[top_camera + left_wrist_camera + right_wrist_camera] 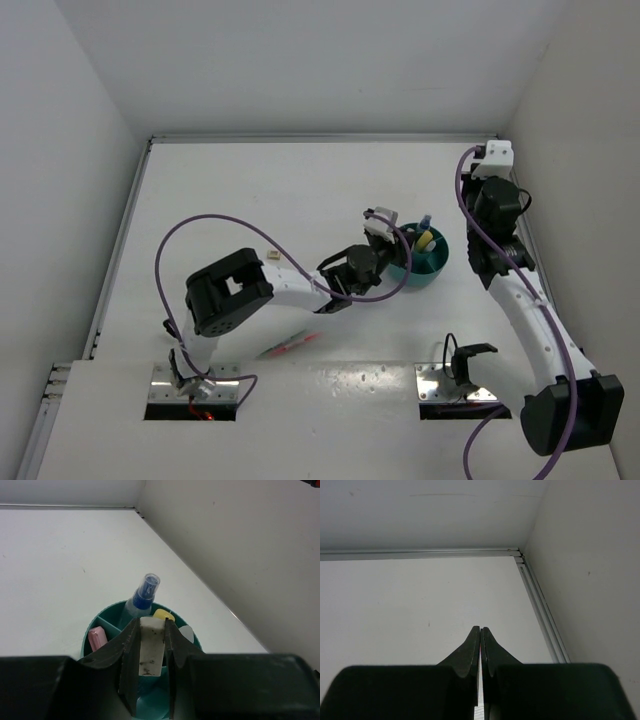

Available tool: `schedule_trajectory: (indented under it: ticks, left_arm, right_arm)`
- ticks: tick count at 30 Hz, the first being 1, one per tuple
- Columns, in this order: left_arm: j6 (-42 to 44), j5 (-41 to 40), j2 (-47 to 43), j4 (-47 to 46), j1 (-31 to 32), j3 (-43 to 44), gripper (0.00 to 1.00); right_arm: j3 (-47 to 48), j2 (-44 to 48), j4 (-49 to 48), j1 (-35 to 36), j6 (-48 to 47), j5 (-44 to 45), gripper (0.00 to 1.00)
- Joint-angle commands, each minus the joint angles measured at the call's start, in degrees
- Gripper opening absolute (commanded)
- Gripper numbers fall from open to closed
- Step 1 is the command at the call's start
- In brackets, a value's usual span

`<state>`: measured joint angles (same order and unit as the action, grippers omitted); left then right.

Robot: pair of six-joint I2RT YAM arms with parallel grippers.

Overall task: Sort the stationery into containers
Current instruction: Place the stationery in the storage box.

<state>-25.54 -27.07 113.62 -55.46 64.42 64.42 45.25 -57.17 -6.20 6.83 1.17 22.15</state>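
Well left of the cup (432, 272), toward my bases, a thin pen lies on the tabletop (230, 190). A beige block (272, 258) also sits left of the cup. My left end effector (150, 622) hangs over the cup's left side, clamped on a pale block (151, 652). Inside the cup stand a pink marker (96, 638), the blue-capped tube (144, 592) and a yellow marker (163, 615). Right of the cup, toward the far corner, my right end effector (480, 642) is pressed together, holding nothing.

cup (432, 270): teal, round, divided; upright
tube (142, 597): clear, blue-capped; standing inside cup
yellow marker (163, 614); pink marker (96, 638): separate compartments
beige block (151, 647): upright over cup; pinched by left gripper (151, 626)
pink pen (292, 347): flat on table
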Motion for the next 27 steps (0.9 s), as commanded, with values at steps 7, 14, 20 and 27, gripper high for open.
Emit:
schedule_trajectory:
  ticks: [7,14,20,27]
  left_arm:
    - [-1.88,-0.09,2.04,-4.3,0.88,0.97,0.0]
    - [-3.02,-0.09,3.1,-4.3,1.93,0.44,0.0]
    - [-4.61,-0.09,3.62,-3.25,1.93,-0.18,0.0]
    - [-5.75,-2.37,3.62,-3.25,2.46,-1.23,0.1]
  right_arm:
    - [-0.52,1.18,-3.56,-0.33,0.85,0.79,0.0]
    - [-0.52,1.18,-3.56,-0.33,0.85,0.79,0.0]
    - [-0.52,1.18,-3.56,-0.33,0.85,0.79,0.0]
    - [-0.52,1.18,-3.56,-0.33,0.85,0.26,0.0]
